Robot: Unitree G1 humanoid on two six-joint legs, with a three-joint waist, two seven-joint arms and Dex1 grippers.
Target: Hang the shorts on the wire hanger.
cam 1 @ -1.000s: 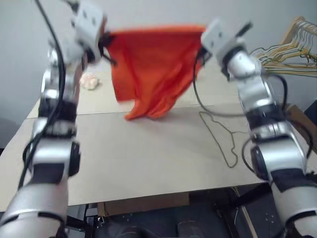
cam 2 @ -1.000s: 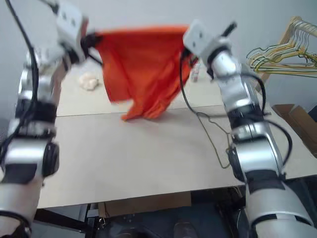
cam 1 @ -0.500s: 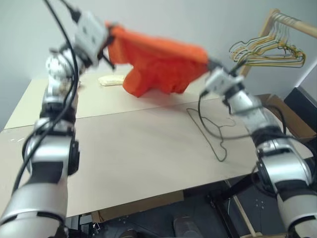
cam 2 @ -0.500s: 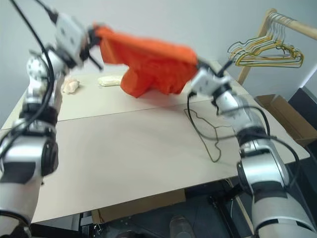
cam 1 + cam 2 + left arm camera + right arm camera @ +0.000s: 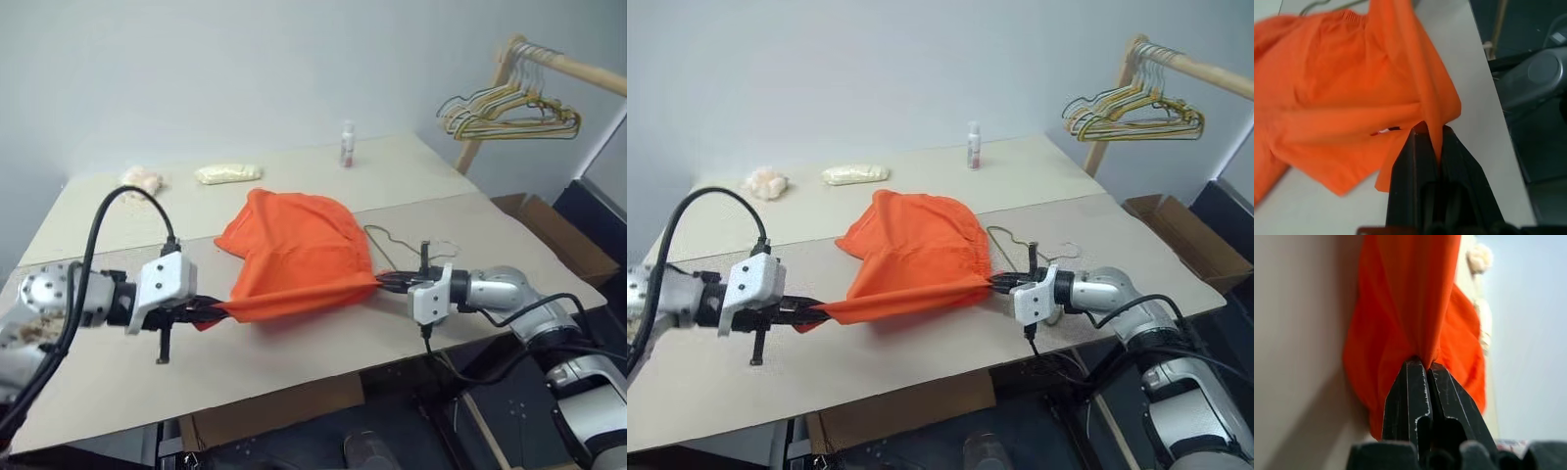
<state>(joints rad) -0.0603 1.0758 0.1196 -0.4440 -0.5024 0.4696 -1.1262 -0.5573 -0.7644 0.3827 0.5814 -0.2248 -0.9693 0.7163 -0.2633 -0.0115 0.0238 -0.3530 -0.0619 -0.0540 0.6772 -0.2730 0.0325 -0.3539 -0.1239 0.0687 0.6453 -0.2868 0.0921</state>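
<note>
Left eye view: the shorts (image 5: 299,257) are shown spread on the beige table (image 5: 294,362), with one edge drawn taut between the two arms near the front of the table. The left gripper (image 5: 201,312) is clenched on one end of that edge, and the right gripper (image 5: 384,282) is clenched on the other. The wire hanger (image 5: 397,241) lies flat on the table just beside the shorts on the robot's right, partly hidden behind the right gripper. At the far side of the table a small bottle (image 5: 347,144) stands upright, and a pale bundle (image 5: 227,173) and a crumpled pale cloth (image 5: 143,178) lie well apart from the shorts. A bunch of hangers (image 5: 509,111) hangs from a wooden rack (image 5: 573,70) beyond the table's right corner, above a cardboard box (image 5: 549,230). Writing on the bottle cannot be read.

Left wrist view: the black fingers (image 5: 1410,166) are seen pressed together on a fold of orange fabric, which rises from between them. A small dark and white mark (image 5: 1385,130) is visible on the cloth; no lettering can be made out on it.

Right wrist view: the fingers (image 5: 1413,387) are closed on a gathered pinch of the shorts, which hangs against the table surface. No writing is visible.
</note>
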